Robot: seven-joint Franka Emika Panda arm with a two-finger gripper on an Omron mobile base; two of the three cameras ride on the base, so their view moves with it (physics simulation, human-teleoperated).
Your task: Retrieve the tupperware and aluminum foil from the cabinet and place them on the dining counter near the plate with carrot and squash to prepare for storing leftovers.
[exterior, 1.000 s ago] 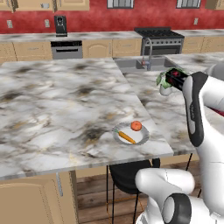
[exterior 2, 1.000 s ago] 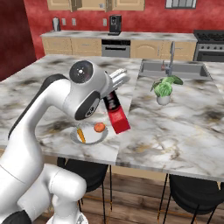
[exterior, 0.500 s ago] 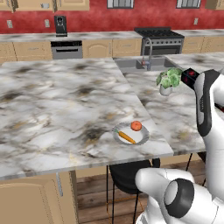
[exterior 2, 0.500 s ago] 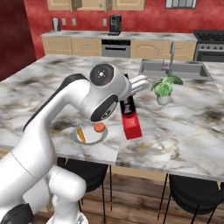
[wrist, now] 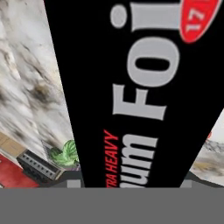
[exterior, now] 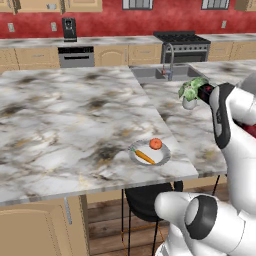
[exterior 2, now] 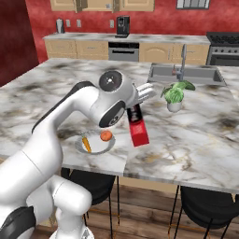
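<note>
One aluminum foil (exterior 2: 138,128) box hangs tilted over dining counter (exterior 2: 186,135), beside plate (exterior 2: 95,144).

Even, bright rendered light, sharp in both base views.
The marble counter (exterior: 75,120) shows no glare; soft shadow sits under its overhang and beneath the plate (exterior 2: 93,144). The hand view is fairly clear, the foil box (wrist: 140,87) so close its lettering looks large and readable.
</note>
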